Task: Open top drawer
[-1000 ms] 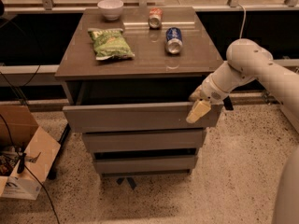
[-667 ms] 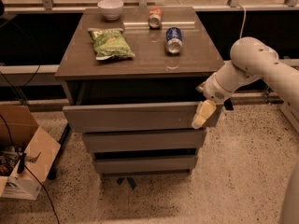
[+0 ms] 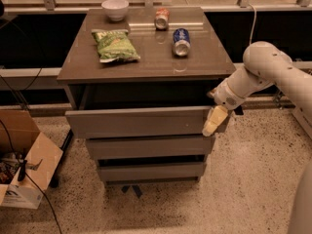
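Observation:
The top drawer is the widest of three grey-brown handleless fronts under the brown cabinet top. It stands pulled out toward me, with a dark gap behind its front panel. My gripper hangs at the drawer front's right end, its cream fingers pointing down against the panel's right edge. The white arm reaches in from the right.
On the cabinet top lie a green chip bag, a white bowl, a red can and a blue can. An open cardboard box and cables sit on the floor at left. Speckled floor lies in front.
The gripper has shifted a little to the right along the drawer front's right end. The drawer stays pulled out.

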Action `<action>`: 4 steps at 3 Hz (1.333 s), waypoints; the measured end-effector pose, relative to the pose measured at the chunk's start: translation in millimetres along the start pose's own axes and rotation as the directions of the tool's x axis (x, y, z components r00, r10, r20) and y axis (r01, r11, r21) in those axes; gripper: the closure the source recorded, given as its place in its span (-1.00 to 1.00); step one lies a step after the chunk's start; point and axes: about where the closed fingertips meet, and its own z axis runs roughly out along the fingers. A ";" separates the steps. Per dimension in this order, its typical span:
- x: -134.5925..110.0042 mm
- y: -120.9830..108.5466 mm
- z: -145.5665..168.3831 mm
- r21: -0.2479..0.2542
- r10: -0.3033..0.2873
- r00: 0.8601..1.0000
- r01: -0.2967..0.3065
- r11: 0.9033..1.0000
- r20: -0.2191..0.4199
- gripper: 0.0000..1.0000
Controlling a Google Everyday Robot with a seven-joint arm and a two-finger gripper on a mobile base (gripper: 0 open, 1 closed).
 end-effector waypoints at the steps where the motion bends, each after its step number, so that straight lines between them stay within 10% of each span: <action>1: 11.2 1.7 15.1 -0.052 0.036 0.999 -0.036 0.998 0.002 -1.00; 4: 11.4 16.8 23.3 -0.110 0.023 1.000 -0.025 0.994 -0.021 0.46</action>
